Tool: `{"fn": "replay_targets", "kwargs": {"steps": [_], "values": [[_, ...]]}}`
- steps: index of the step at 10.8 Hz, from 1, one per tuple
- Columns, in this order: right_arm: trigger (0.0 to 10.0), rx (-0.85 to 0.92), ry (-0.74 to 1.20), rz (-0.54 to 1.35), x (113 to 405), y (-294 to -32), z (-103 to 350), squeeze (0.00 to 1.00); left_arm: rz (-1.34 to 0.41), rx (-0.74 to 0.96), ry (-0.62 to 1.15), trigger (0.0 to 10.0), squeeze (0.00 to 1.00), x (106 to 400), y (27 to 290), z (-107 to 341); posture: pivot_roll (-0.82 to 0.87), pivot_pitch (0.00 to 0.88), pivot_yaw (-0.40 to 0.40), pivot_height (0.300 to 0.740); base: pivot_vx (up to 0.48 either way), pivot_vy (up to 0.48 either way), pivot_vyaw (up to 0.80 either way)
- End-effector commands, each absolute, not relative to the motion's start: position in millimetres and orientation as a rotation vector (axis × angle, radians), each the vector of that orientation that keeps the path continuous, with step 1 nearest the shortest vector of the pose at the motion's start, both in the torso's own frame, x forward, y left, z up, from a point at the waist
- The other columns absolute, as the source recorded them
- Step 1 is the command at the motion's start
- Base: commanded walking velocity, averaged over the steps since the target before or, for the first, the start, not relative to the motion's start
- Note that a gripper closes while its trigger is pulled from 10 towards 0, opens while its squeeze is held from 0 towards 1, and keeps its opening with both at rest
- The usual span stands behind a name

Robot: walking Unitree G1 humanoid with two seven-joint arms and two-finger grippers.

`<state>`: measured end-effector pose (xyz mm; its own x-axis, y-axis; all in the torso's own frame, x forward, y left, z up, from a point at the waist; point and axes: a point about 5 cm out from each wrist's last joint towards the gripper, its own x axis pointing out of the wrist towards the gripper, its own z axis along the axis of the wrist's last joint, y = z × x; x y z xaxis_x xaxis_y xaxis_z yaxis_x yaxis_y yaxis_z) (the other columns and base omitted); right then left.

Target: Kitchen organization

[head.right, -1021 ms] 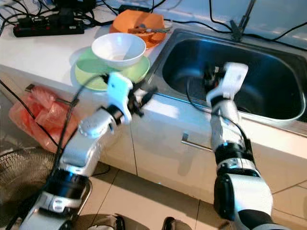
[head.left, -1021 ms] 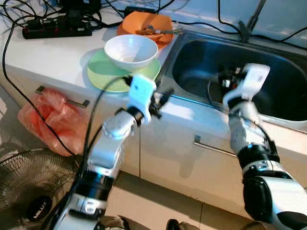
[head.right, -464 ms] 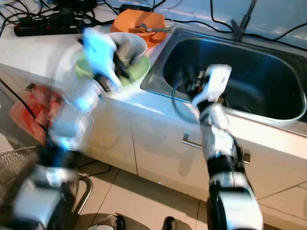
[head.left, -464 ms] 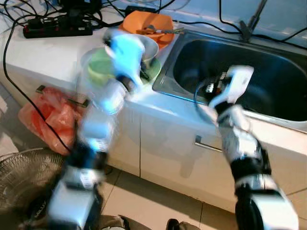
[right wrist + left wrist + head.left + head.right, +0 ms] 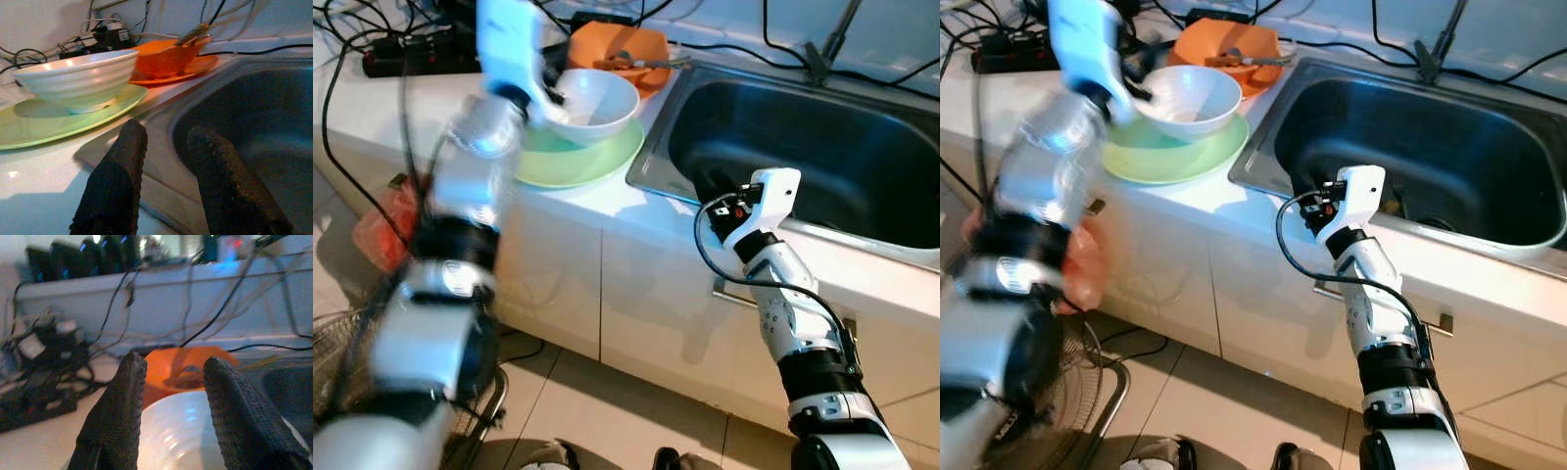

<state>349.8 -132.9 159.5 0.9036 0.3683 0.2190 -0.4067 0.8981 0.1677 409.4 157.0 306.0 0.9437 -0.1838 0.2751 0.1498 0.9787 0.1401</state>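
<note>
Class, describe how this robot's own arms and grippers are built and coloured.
Both arms are jointed silver segments with black bands at the joints. Each wrist carries a white housing, and a loose black cable loops beside it. The left gripper and right gripper have two long, black, textured jaws.

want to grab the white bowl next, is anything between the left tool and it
Nothing visible. The left tool is open, right at the white bowl, which sits on the green plate; its fingers frame the rim with only open air between.
</note>
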Motion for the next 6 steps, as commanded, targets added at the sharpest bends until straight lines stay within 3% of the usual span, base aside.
{"fn": "replay_targets", "kwargs": {"steps": [1, 4, 5, 6], "values": [[10.0, 0.217, -0.176, 0.418, 347, -130, 159, 0.0, -0.138, 0.078, -0.248, 10.0, 0.0, 414, 165, 302, 0.04, 0.11, -0.024, 0.74, 0.0, 0.0, 0.0], [10.0, 0.218, -0.164, 0.438, 344, -125, 159, 0.0, -0.087, -0.012, -0.115, 10.0, 0.0, 423, 175, 280, 0.04, 0.112, -0.026, 0.74, 0.0, 0.0, 0.0], [10.0, 0.22, -0.16, 0.439, 343, -125, 159, 0.0, -0.081, -0.034, -0.092, 10.0, 1.0, 424, 176, 275, 0.04, 0.112, -0.025, 0.74, 0.0, 0.0, 0.0], [10.0, 0.221, -0.158, 0.441, 343, -123, 159, 0.0, -0.072, -0.044, -0.075, 10.0, 1.0, 425, 175, 272, 0.04, 0.111, -0.022, 0.74, 0.0, 0.0, 0.0]]}}
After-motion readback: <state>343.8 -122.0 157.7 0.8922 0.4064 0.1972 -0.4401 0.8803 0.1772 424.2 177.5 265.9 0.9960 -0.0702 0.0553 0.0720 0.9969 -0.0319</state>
